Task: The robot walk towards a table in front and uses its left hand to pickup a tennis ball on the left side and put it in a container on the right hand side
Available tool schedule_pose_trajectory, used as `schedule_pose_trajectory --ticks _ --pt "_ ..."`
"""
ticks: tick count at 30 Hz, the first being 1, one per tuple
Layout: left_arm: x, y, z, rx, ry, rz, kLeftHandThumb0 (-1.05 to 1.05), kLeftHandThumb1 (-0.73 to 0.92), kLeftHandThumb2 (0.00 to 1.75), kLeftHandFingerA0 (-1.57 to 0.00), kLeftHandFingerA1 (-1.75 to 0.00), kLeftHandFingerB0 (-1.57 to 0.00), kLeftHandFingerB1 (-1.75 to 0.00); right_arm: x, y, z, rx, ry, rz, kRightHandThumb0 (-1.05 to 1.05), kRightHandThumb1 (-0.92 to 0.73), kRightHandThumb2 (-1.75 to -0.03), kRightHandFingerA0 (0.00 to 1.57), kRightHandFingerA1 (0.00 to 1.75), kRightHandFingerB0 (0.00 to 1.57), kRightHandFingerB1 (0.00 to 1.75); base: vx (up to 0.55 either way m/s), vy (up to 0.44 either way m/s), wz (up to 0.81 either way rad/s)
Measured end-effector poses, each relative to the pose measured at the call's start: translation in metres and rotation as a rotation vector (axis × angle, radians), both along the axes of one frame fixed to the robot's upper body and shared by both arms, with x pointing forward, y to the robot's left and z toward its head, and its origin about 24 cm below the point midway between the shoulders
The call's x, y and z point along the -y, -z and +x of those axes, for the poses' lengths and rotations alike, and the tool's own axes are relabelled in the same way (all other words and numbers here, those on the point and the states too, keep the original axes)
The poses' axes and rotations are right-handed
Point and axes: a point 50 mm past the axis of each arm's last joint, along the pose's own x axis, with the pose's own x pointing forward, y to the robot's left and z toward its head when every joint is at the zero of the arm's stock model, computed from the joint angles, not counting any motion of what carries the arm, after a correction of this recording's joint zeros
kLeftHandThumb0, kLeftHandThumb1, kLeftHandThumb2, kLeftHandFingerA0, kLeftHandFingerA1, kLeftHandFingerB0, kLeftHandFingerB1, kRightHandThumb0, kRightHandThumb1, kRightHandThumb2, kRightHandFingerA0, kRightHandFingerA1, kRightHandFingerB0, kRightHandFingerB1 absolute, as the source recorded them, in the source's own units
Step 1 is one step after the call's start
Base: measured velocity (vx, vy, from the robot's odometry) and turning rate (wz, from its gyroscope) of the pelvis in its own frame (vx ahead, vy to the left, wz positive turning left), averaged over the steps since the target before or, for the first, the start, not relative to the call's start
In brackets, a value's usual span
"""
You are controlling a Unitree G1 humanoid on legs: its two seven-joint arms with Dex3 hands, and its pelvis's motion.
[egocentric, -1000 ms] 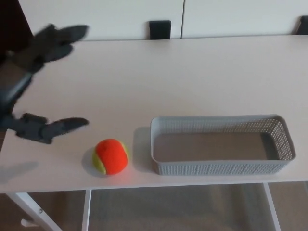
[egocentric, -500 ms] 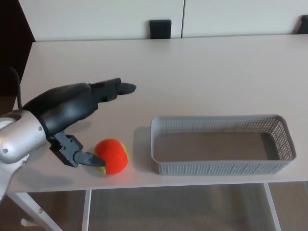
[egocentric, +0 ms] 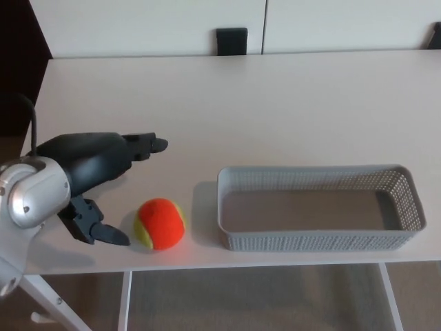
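Though spread open and gripping nothing, hangs low over the near-left part of the table (egocentric: pixel 241 103) as the left robot hand (egocentric: pixel 96 172), joined to a silver wrist (egocentric: pixel 31 196) at picture left. Points the two thick fingers (egocentric: pixel 141 145) to the right and slightly away, up-picture of the tennis ball (egocentric: pixel 160 223) and clearly apart from it. Reaches with the thumb (egocentric: pixel 103 233) along the near side, tip just beside the ball's left edge; cannot tell whether touching. Brackets the ball loosely between fingers and thumb, with no grasp closed on it.

As for the tennis ball: resting on the table close to the front edge, left of centre, just beside the left end of the container (egocentric: pixel 317 241), with a narrow strip of bare table between the two. Being round, offers no long axis and no pointing direction. Shows mostly orange toward the camera, with yellow-green patches at the left and right edges. No brand or lettering readable at this size.

As for the container: a grey basket with perforated walls, on the right half of the table, near the front edge. Lies with the long axis running left to right, parallel to that edge. Shows a bare floor through the open top. No label to be read here either.

Beyond the far edge, a dark squarish shape (egocentric: pixel 231 40) against white panels (egocentric: pixel 151 24). Below the front edge, a white table leg (egocentric: pixel 124 303).
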Motion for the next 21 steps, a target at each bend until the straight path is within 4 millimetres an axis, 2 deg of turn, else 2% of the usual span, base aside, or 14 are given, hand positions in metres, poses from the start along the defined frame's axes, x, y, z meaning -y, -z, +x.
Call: schedule_pose_trajectory --ticks 5,6,8,9,13,14,20,21 --pt "0.005 0.009 -0.001 0.008 -0.003 0.013 -0.36 0.29 0.66 -0.02 -0.24 -0.05 -0.27 0.000 0.000 0.000 -0.003 -0.003 0.000 -0.41 -0.50 -0.55 0.55 0.48 0.49 0.42 0.00 0.000 0.00" --pt "0.005 0.011 -0.001 0.008 -0.003 0.015 -0.36 0.40 0.53 -0.06 -0.27 -0.06 -0.24 -0.001 0.000 0.001 -0.002 -0.003 0.001 -0.41 -0.50 -0.55 0.55 0.48 0.49 0.42 0.00 0.000 0.00" --pt "0.007 0.014 -0.002 0.009 -0.003 0.020 -0.36 0.40 0.54 -0.07 -0.27 -0.06 -0.24 -0.001 0.000 0.001 -0.003 -0.003 0.001 -0.41 -0.50 -0.55 0.55 0.47 0.49 0.41 0.00 0.000 0.00" --pt "0.009 0.017 -0.003 0.008 -0.001 0.023 -0.41 0.32 0.63 -0.07 -0.31 -0.07 -0.22 -0.001 -0.001 0.001 -0.003 -0.003 0.001 -0.42 -0.50 -0.55 0.55 0.47 0.49 0.41 0.00 0.000 0.00" --pt "0.011 0.026 -0.005 0.012 -0.011 0.034 -0.39 0.30 0.64 -0.08 -0.40 0.00 -0.29 -0.001 -0.001 0.002 -0.003 -0.008 0.000 -0.42 -0.51 -0.55 0.53 0.46 0.49 0.40 0.00 0.000 0.00" --pt "0.011 0.027 -0.005 0.015 -0.013 0.035 -0.22 0.26 0.81 -0.01 -0.49 0.00 -0.47 -0.002 -0.001 0.002 -0.003 -0.010 0.000 -0.42 -0.51 -0.55 0.54 0.47 0.49 0.41 0.00 0.000 0.00" --pt "0.012 0.037 -0.002 0.043 -0.022 0.060 -0.22 0.26 0.81 -0.01 -0.47 -0.01 -0.46 -0.002 -0.002 0.007 0.005 -0.009 -0.002 -0.41 -0.49 -0.55 0.55 0.49 0.50 0.42 0.00 0.000 0.00" --pt "0.012 0.039 -0.002 0.044 -0.023 0.061 -0.41 0.38 0.58 -0.18 -0.35 -0.12 -0.30 -0.002 -0.002 0.008 0.006 -0.009 -0.003 -0.43 -0.50 -0.55 0.54 0.48 0.50 0.42 0.00 0.000 0.00"
